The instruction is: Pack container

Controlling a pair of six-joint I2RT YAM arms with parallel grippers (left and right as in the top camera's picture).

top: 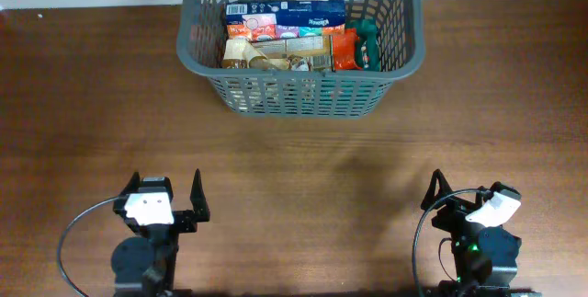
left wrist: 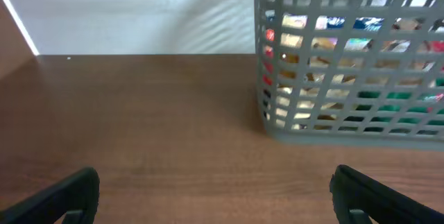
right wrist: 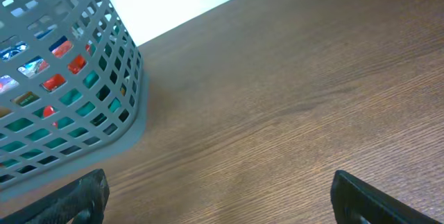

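The dark grey lattice basket point(top: 303, 81) stands at the back middle of the wooden table. It holds several snack packets point(top: 294, 35) in blue, orange, beige and green. The basket also shows in the left wrist view point(left wrist: 347, 123) at the right and in the right wrist view point(right wrist: 128, 71) at the left. My left gripper point(top: 165, 196) is open and empty near the front left edge, far from the basket. My right gripper point(top: 459, 196) is open and empty near the front right edge.
A white wall point(left wrist: 139, 9) rises behind the table's far edge. Bare brown tabletop point(top: 303, 177) lies between the grippers and the basket. Cables loop beside each gripper's wrist.
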